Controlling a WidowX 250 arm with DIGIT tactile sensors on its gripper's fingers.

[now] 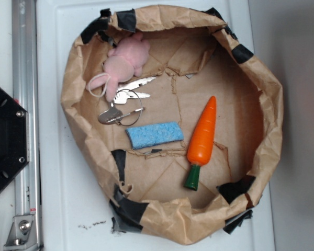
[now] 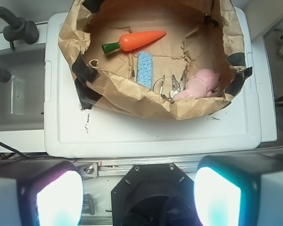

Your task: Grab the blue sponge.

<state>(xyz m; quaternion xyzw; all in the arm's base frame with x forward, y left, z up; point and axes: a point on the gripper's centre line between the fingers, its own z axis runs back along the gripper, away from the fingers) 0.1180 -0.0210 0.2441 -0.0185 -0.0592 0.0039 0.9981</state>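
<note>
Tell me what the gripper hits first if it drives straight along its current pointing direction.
Probably not the blue sponge. The open gripper looks down from well back of the paper bowl, so straight ahead it likely meets the black base or white lid; depth is unclear.

Lighting: even, bright, diffuse; soft shadows inside my paper bag. Wrist view: my fingertips glare, blurred; edges mildly distorted.

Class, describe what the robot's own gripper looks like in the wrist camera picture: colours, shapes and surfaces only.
The gripper shows two blocky fingers at the bottom corners, dark grey on the outer sides, with flat, rounded-edged inner pads glowing pale white with a cyan tint. They stand wide apart, nothing between them. No cables or markings show on them.
</note>
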